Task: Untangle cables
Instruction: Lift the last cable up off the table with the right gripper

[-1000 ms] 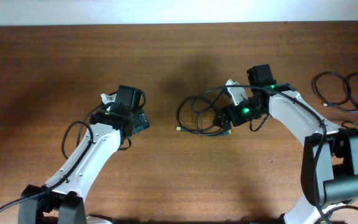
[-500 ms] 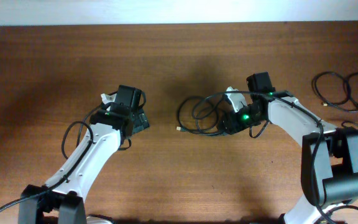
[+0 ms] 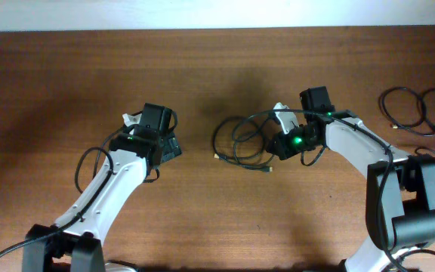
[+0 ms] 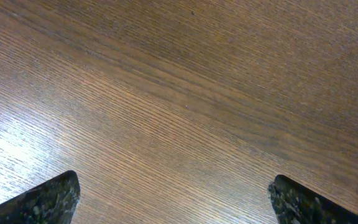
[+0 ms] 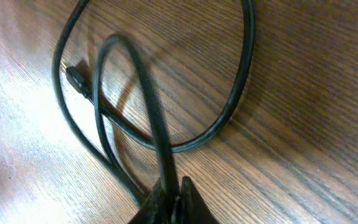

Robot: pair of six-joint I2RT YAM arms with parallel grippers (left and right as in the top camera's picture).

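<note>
The wooden table [image 3: 202, 68] carries everything. The left gripper [image 3: 174, 146] hangs over bare wood well to the left of the tangled cables [image 3: 236, 140], its jaws wide apart. The right gripper [image 3: 275, 143] sits at the tangle's right edge, fingers pinched together on one black strand. The separate cables [image 3: 418, 110] lie well right of the tangle; a plug [image 3: 217, 156] points off its left side

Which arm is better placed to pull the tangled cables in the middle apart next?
The right, probably: the right gripper is shut on a strand of the cables. The left gripper hangs open over bare table, apart from them.
</note>
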